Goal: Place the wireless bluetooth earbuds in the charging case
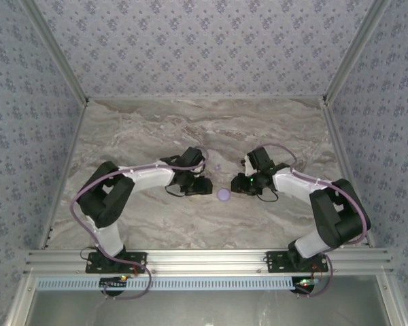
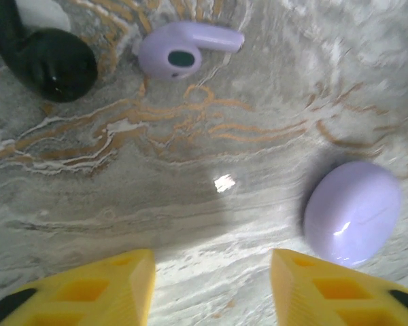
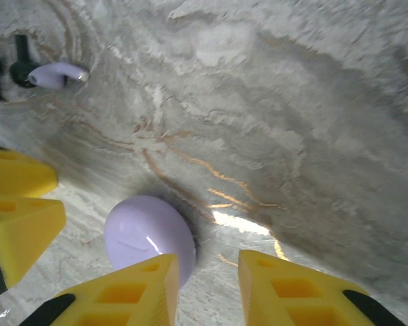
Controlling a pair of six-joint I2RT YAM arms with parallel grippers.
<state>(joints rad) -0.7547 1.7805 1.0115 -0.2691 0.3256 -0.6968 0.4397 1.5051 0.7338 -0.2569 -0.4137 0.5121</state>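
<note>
One lilac earbud (image 2: 183, 51), one closed lilac case (image 2: 353, 212), two sets of jaws parted, empty.

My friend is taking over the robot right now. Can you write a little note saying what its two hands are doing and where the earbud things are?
The left gripper is open and empty, low over the table.
The right gripper is open and empty. The lilac case lies right beside one finger, not between them.
The lilac earbud lies loose on the table, apart from the case. A black piece lies next to it; I cannot tell what it is.
Done: nothing yet; the case looks shut.
Left: probably open the case, then pick up the earbud and seat it.
</note>
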